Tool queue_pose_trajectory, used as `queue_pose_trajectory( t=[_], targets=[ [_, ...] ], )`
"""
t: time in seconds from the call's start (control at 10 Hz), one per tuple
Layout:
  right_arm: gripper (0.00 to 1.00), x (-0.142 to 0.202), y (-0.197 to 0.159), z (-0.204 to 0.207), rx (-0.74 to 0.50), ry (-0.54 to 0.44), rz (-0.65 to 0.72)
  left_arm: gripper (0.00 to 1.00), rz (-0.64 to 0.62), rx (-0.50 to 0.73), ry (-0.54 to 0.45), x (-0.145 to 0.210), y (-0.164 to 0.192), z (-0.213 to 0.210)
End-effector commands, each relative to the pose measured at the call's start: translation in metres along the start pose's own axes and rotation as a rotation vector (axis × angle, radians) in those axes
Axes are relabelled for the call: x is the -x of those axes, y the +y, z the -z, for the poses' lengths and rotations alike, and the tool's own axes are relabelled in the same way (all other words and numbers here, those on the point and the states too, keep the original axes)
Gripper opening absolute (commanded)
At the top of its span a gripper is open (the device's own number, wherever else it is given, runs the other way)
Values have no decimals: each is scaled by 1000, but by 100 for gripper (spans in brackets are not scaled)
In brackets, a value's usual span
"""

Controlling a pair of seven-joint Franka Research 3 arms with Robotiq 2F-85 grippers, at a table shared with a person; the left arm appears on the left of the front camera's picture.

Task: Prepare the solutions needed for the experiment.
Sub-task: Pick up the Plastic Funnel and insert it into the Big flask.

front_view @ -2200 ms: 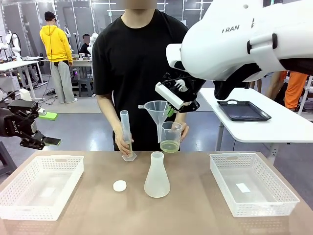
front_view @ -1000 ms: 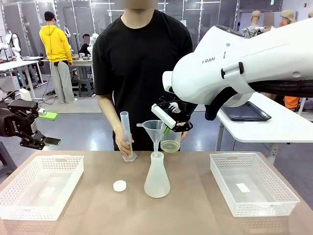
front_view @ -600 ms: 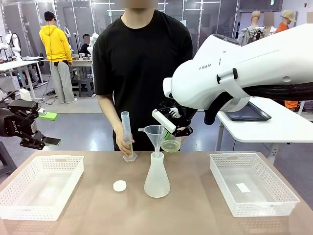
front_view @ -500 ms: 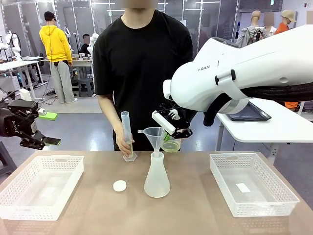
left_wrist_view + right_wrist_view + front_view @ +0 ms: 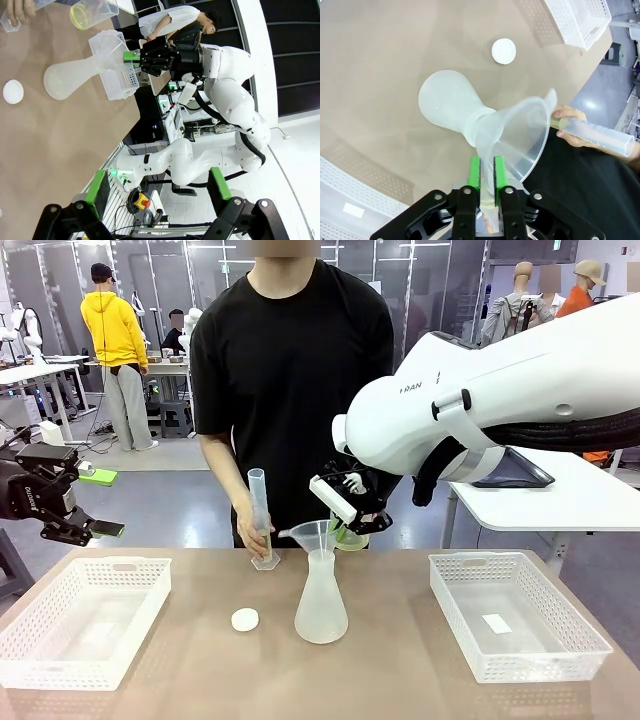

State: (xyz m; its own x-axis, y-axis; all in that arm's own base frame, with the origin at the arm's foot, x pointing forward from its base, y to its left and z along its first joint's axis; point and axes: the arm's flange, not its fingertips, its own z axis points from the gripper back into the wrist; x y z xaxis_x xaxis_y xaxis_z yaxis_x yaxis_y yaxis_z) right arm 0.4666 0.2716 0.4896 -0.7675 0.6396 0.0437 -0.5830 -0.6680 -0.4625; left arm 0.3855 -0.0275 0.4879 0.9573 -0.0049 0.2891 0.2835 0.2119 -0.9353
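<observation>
Right gripper [image 5: 487, 182] has its green pads on either side of the rim of the clear plastic funnel [image 5: 520, 130]. There's a thin gap there, and honestly I can't tell if they're pinching it or have let go. The funnel's stem sits in the neck of the frosted whitish conical flask [image 5: 445, 107], which stands on the tan table [image 5: 400, 680] just past the fingertips.

Beyond the funnel, off to one side of those fingers, a person's hand [image 5: 567, 132] holds a clear graduated cylinder [image 5: 600, 132]. A small white round cap [image 5: 503, 51] lies further out past the flask.

The solution [image 5: 81, 15], a shallow pale yellow-green layer, is in a clear plastic beaker [image 5: 100, 7]. From the front it's tucked right behind the right fingers, mostly hidden.

Left gripper [image 5: 157, 184] hangs well off to the side with its fingers spread wide and nothing between them. The flask and the beaker are both far out ahead of it.
</observation>
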Motion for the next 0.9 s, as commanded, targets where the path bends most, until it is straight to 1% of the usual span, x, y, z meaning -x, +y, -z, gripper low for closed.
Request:
queue_pose_trajectory(
  t=[0.0, 0.1, 0.2, 0.3, 0.8],
  targets=[
    [31, 2, 6, 1, 23, -14, -20, 100, 5, 18, -1, -1, -2, 0],
    [38, 2, 6, 1, 18, -19, -19, 100, 5, 18, -1, -1, -2, 0],
    [50, 1, 8, 2, -1, -30, -21, 100, 5, 18, -1, -1, -2, 0],
    [50, 0, 0, 0, -1, 0, 0, 100, 5, 18, -1, -1, -2, 0],
    [50, 0, 0, 0, -1, 0, 0, 100, 5, 18, -1, -1, -2, 0]
  ],
)
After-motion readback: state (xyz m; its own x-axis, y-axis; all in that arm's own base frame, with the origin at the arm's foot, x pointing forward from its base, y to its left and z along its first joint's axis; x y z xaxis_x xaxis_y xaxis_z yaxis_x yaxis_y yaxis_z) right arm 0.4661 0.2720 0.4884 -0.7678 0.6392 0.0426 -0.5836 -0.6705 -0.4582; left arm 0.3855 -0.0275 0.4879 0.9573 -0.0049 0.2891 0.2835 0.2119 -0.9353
